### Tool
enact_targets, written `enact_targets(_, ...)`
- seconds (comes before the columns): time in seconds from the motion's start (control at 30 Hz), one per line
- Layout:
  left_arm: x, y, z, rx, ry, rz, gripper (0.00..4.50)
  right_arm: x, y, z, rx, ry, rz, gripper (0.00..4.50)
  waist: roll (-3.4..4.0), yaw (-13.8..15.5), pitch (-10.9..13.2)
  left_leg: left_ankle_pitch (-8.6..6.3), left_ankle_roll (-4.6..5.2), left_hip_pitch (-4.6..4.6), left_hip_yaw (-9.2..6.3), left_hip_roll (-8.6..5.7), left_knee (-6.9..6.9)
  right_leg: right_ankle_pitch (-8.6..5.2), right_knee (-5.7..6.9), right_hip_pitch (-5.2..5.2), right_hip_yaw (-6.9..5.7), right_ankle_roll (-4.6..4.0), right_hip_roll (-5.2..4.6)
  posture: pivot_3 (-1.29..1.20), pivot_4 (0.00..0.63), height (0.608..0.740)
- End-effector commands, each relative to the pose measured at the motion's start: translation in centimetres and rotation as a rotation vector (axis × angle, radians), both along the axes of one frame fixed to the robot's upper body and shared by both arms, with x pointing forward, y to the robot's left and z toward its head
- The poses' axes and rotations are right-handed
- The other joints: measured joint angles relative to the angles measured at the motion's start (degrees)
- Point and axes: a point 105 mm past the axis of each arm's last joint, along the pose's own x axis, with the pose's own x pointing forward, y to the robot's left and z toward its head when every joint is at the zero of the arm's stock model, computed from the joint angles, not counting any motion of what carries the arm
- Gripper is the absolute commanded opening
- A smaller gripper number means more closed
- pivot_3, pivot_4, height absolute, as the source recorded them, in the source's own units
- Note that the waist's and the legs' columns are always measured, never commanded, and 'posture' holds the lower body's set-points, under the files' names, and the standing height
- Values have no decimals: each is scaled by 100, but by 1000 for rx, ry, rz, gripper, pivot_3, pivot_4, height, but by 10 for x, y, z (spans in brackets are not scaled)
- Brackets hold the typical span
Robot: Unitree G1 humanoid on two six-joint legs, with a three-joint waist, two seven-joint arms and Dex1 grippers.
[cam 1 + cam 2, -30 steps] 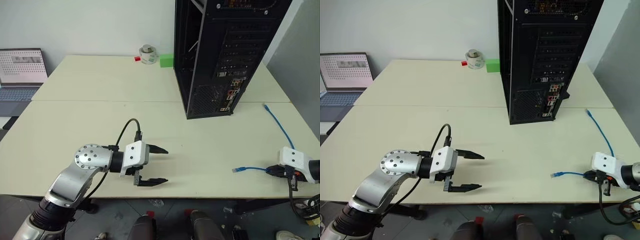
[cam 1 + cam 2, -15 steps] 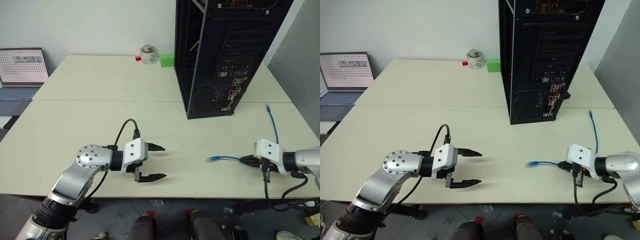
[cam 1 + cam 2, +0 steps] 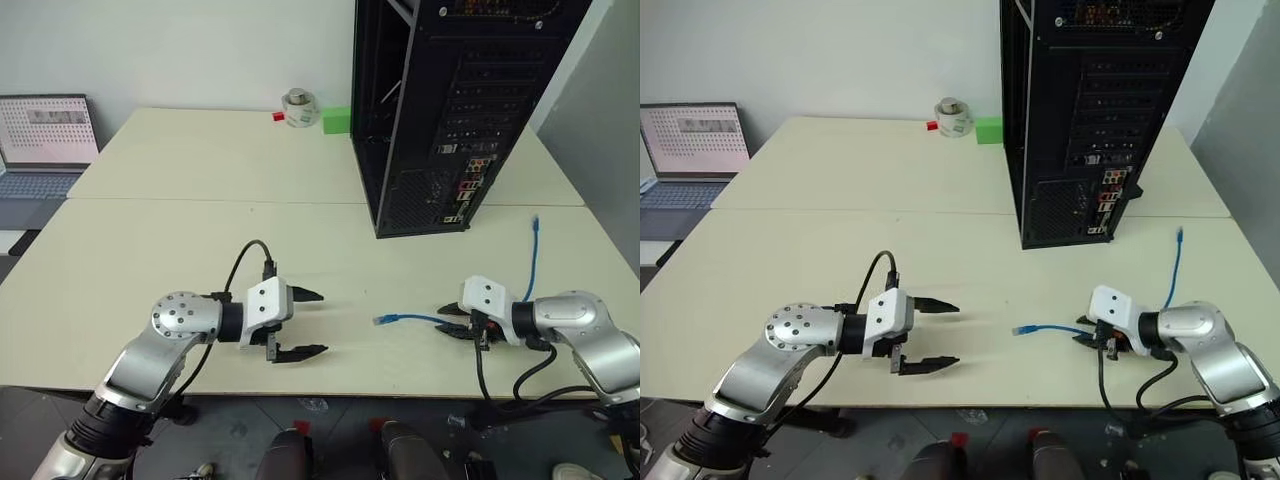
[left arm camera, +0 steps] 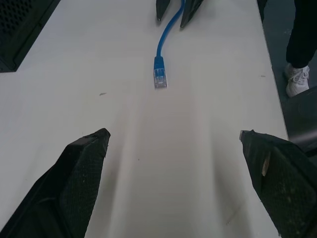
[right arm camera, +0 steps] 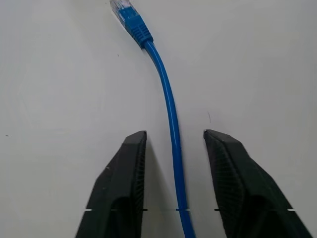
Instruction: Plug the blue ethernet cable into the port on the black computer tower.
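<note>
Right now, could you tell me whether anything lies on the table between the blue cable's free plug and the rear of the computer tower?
Nothing visible does. The blue ethernet cable lies on bare table, and the stretch up to the black computer tower holds no object.

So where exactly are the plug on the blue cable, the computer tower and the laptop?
blue ethernet cable (image 4: pixel 160 78): left wrist view, on its clear plug end.
black computer tower (image 3: pixel 455 110): left eye view, on its slotted rear panel.
laptop (image 3: pixel 48 131): left eye view, on its lit screen.
</note>
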Motion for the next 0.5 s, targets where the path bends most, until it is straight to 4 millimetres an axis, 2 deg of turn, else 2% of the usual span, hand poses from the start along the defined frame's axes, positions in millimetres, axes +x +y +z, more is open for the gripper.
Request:
enact_targets(0.03, 1, 2, 11, -7, -56, 1, 4500, 4, 14, 17, 49, -52, 31, 1993, 0, -3, 0, 0, 0, 0, 0, 0, 0, 0, 0, 0, 0, 0, 0, 0, 150, 740)
enact_targets(0.3, 2, 3, 11, -7, -54, 0, 4500, 10, 33, 4, 86, -29, 51, 1993, -1, -4, 0, 0, 0, -1, -1, -2, 0, 0, 0, 0, -1, 0, 0, 0, 150, 740)
enact_targets(0.4, 2, 1, 11, -10, -53, -2, 4500, 11, 35, 2, 75, -35, 66, 1509, -1, -3, 0, 0, 0, -1, -1, -1, 0, 0, 1, -1, -2, 0, 0, 0, 150, 740)
enact_targets(0.5, 3, 1, 10, -15, -53, 1, 4500, 12, 37, 3, 74, -43, 73, 694, -1, -3, 0, 0, 0, -2, -3, -1, 0, 0, 0, 0, -4, 0, 0, 0, 150, 740)
